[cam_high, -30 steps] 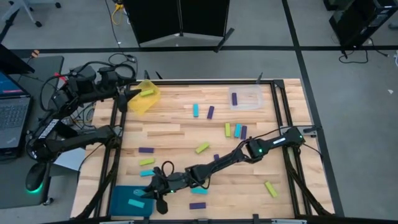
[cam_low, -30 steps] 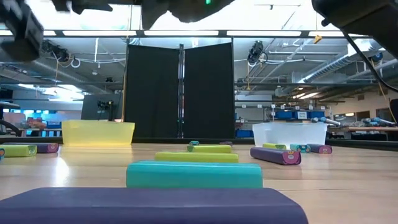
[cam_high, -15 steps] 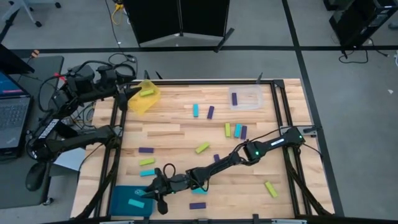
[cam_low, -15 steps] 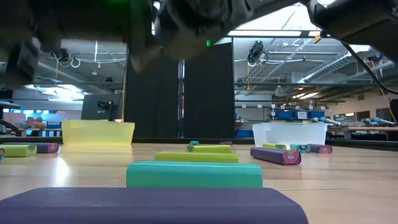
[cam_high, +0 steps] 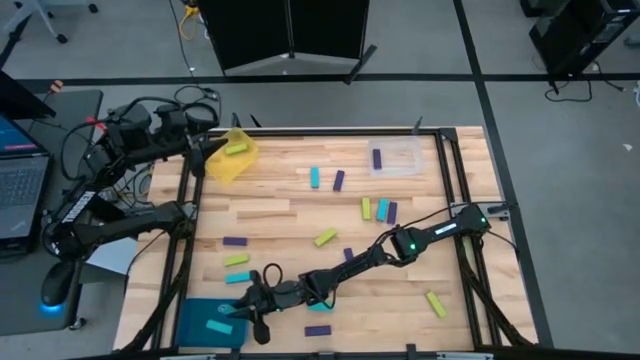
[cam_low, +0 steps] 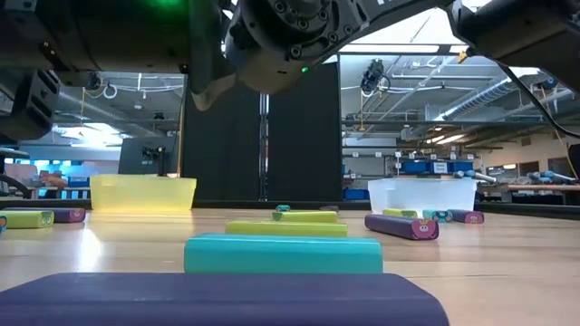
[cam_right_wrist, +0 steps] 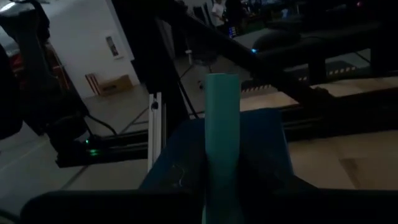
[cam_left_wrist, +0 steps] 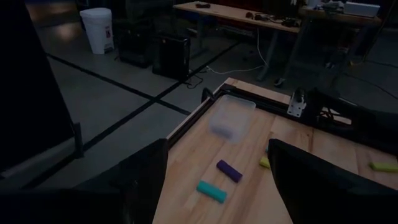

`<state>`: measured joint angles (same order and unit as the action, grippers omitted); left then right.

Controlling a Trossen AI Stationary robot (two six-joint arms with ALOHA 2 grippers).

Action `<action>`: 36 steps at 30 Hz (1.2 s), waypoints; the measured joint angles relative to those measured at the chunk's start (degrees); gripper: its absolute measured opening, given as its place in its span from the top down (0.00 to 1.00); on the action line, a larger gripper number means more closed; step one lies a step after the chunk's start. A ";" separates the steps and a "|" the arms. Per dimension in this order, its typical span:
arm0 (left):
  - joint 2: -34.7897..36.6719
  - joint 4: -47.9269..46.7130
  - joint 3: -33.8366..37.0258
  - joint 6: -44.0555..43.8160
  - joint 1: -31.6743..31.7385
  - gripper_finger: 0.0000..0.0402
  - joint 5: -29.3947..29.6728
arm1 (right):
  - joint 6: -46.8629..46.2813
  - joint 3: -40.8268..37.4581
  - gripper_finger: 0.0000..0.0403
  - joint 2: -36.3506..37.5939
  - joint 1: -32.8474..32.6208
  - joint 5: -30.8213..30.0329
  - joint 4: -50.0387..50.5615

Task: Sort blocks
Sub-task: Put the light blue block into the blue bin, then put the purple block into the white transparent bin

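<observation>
My right gripper (cam_high: 240,307) hangs over the right edge of the teal tray (cam_high: 195,318) at the table's near left corner, shut on a cyan block (cam_right_wrist: 222,124). Another cyan block (cam_high: 217,326) lies flat in that tray. My left gripper (cam_left_wrist: 217,186) is open and empty, beside the yellow tray (cam_high: 228,166), which holds a yellow-green block (cam_high: 237,150). The clear tray (cam_high: 400,160) holds a purple block (cam_high: 377,157). Several cyan, purple and yellow-green blocks lie flat across the table. My right gripper pinches the cyan block between its two fingers at the block's near end (cam_right_wrist: 219,198). The block runs along the fingers and sticks out past them. It is lifted clear above the teal tray (cam_right_wrist: 267,143). The fingers reach roughly level from the table's right toward its left.
Loose blocks lie close to the right arm: a cyan one (cam_high: 320,305), a purple one (cam_high: 318,330) and a cyan one (cam_high: 236,278). A laptop (cam_high: 20,190) and cables sit off the table's left side. The right arm's wrist (cam_low: 290,36) hangs low over the table's near side.
My right arm has come down: in the low view its wrist has dropped into the picture from the top. Its gripper stays over the teal tray's right edge with the cyan block still held.
</observation>
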<state>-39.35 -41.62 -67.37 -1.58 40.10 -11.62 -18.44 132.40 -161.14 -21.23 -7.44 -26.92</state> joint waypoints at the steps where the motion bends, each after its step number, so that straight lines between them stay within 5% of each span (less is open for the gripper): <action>1: 0.00 0.06 0.00 0.00 0.00 0.29 0.00 | 0.00 0.02 0.82 0.00 0.00 0.00 0.42; 6: 0.02 -0.14 0.00 0.02 0.00 0.29 0.00 | 0.43 0.00 0.80 0.00 0.08 0.00 0.94; 13: 0.02 -0.20 0.00 0.94 0.00 0.29 0.00 | -2.74 0.00 0.43 0.00 1.32 4.33 2.53; 18: -0.02 -1.48 0.15 0.96 0.01 0.29 0.00 | 2.20 1.35 0.35 0.00 1.13 3.70 4.07; 28: -3.91 -11.26 0.22 4.28 -0.05 0.29 -0.48 | 15.89 2.69 0.46 7.70 1.72 -9.09 17.88; 36: -5.88 -12.37 0.24 5.82 -0.09 0.29 -0.44 | 18.63 2.62 0.81 8.68 3.24 -9.49 22.55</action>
<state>-45.23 -54.00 -67.13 4.24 40.01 -12.06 0.19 135.02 -152.46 -17.99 -16.93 -4.37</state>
